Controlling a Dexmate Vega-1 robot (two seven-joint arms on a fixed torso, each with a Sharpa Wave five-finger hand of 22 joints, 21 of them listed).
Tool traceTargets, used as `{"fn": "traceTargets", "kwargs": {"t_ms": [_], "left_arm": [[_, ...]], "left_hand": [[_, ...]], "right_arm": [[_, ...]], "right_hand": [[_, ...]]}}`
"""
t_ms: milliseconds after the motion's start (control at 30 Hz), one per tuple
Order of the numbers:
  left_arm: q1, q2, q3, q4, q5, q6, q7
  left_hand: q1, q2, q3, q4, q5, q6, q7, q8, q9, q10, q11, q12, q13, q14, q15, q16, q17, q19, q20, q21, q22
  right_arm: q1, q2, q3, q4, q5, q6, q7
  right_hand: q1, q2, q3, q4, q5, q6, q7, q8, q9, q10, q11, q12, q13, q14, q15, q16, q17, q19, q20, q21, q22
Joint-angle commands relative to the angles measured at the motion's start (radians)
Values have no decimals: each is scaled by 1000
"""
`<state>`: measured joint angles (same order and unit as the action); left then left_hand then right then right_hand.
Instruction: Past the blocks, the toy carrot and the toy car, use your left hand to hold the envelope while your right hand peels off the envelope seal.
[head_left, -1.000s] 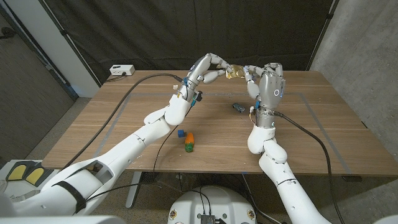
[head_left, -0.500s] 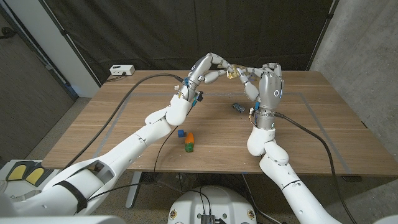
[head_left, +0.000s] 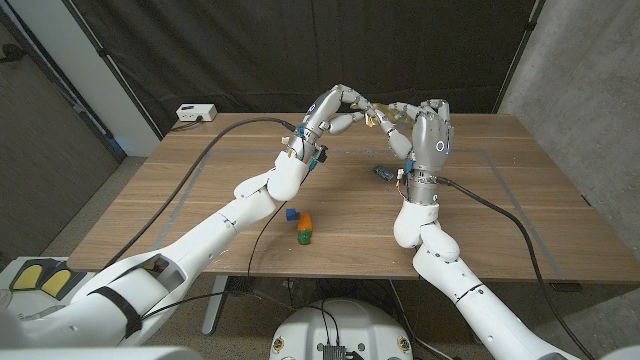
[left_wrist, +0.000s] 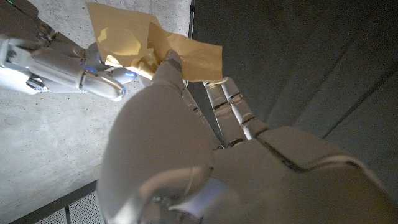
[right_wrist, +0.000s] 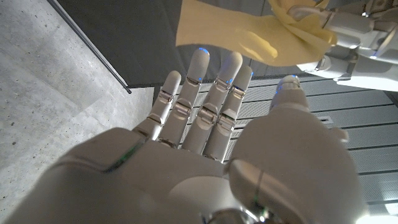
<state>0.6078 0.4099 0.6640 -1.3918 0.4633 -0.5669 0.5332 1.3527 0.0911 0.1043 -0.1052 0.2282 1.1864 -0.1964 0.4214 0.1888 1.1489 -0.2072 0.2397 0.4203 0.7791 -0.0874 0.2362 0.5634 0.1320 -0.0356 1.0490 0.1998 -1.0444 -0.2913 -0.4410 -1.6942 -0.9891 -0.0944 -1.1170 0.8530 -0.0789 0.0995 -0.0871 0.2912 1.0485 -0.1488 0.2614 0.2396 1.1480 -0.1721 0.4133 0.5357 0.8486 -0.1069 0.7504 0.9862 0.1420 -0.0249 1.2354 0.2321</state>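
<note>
Both my arms were raised above the far half of the wooden table, hands meeting in the air. My left hand had its fingers curled in and pinched the small yellow envelope; the left wrist view showed the paper caught at the fingertips, one corner folded up. My right hand stood upright just beside it, palm toward the envelope, fingers reaching for it. From the right wrist camera those fingers were spread and mostly straight, tips just beside the lower edge of the yellow sheet. I could not tell whether any tip actually gripped the paper or the seal; the seal itself was too small to make out.

Envelope was well clear of the tabletop, held between the two hands, at the head view's upper middle.

Below, on the table: toy car near my right wrist. Nearer the front edge, the toy carrot with its green top and a blue block just beside. A white box sat at the far left corner, cable running from it.
</note>
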Motion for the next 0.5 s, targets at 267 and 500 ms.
{"fn": "traceTargets", "kwargs": {"t_ms": [267, 500], "left_arm": [[-12, 0, 8, 16, 13, -18, 19], [-8, 6, 4, 9, 10, -26, 18]], "left_hand": [[8, 8, -10, 0, -3, 8, 0, -6, 2, 17, 9, -3, 3, 9, -155, -4, 5, -1, -28, 9, -1], [9, 9, -12, 0, -4, 10, 0, -6, 2, 18, 9, -4, 4, 10, -155, -5, 7, -1, -29, 10, -1]], "right_arm": [[20, -25, -57, -10, 27, -112, 0], [3, 6, -29, -10, 10, -125, 0]], "right_hand": [[22, -10, -7, -10, 39, 47, -6, 21, 16, 59, -18, 21, 26, 7, -117, 13, 14, -4, 5, 12, -5], [64, 4, 2, -27, 63, 53, -6, 30, 30, 58, -22, 34, 58, 27, -118, 33, 28, 18, -3, 33, -4]]}}
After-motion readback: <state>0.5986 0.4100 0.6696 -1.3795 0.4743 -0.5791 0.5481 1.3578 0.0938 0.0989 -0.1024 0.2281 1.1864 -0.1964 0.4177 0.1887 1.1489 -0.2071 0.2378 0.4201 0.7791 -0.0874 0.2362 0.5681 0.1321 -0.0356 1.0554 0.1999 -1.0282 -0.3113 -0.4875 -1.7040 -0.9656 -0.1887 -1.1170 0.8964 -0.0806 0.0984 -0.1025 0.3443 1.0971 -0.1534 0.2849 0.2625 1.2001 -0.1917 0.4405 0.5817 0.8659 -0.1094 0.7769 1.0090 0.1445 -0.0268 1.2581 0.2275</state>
